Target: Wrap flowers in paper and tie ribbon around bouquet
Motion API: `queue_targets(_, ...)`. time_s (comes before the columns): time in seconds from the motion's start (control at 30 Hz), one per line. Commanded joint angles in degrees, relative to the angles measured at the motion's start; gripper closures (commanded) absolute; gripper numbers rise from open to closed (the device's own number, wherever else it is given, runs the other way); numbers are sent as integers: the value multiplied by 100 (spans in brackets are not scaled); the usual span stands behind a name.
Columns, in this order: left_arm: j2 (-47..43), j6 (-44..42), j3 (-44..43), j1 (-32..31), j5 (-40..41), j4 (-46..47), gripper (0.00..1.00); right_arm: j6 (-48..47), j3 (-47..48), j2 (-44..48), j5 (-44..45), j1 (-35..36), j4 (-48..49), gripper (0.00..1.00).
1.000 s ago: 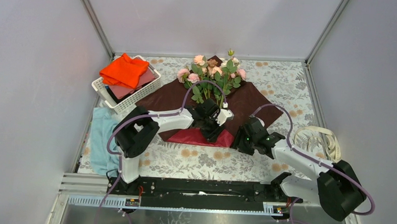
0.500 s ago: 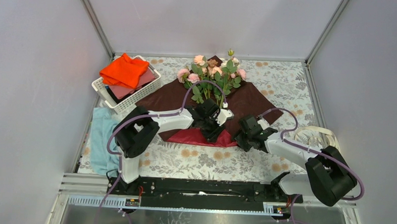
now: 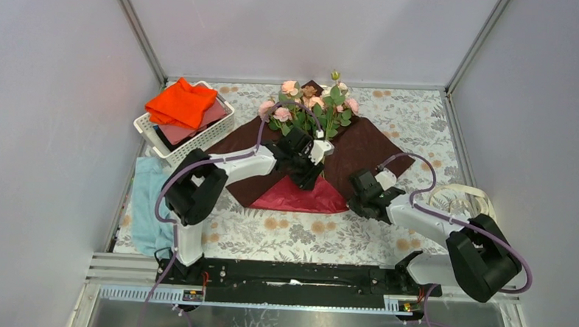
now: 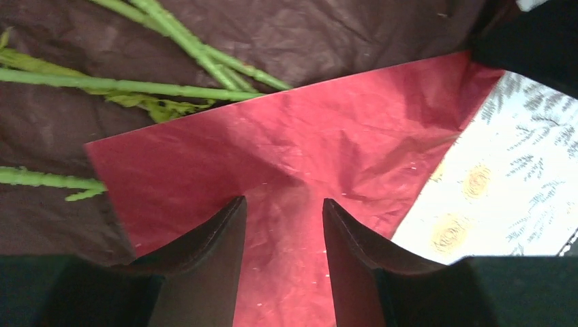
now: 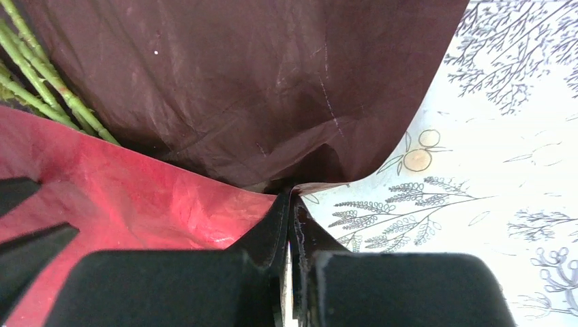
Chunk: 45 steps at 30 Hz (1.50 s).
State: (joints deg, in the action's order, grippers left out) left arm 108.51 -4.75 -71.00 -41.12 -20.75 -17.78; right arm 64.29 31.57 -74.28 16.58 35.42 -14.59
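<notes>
The flowers (image 3: 309, 105) lie on the spread dark red paper (image 3: 364, 148), pink heads toward the back, green stems (image 4: 136, 87) running toward me. The paper's near corner is folded over, showing a bright red flap (image 3: 300, 197). My left gripper (image 3: 305, 177) hovers open over that flap (image 4: 307, 143), with nothing between its fingers (image 4: 211, 259). My right gripper (image 3: 360, 194) is shut on the paper's edge (image 5: 341, 160), right where the dark sheet meets the red flap (image 5: 102, 184). The cream ribbon (image 3: 468, 195) lies looped on the table at the right.
A white basket (image 3: 199, 141) with an orange cloth (image 3: 180, 102) stands at the back left. A light blue cloth (image 3: 148, 201) lies at the left edge. Grey walls close in three sides of the floral tablecloth (image 3: 305, 234).
My right gripper went from open to shut, pinching the paper's edge. My left arm has moved back toward the flowers, uncovering more of the red flap.
</notes>
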Motion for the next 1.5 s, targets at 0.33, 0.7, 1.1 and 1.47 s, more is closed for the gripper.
queue_targets(0.33, 928, 267, -463, 232, -19, -25, 47, -2593, 1019, 409, 2440, 1514, 29, 100)
queue_targets(0.7, 943, 330, -324, 289, 24, 38, 48, -1575, 173, 951, 1793, 1775, 809, 1)
queue_targets(1.1, 944, 337, -222, 289, -57, 132, 48, 1508, -72, 694, 1303, 1778, -292, 2)
queue_targets(1.47, 850, 309, -211, 290, -83, 121, 48, 1725, -165, -148, 2051, 1523, 205, 22)
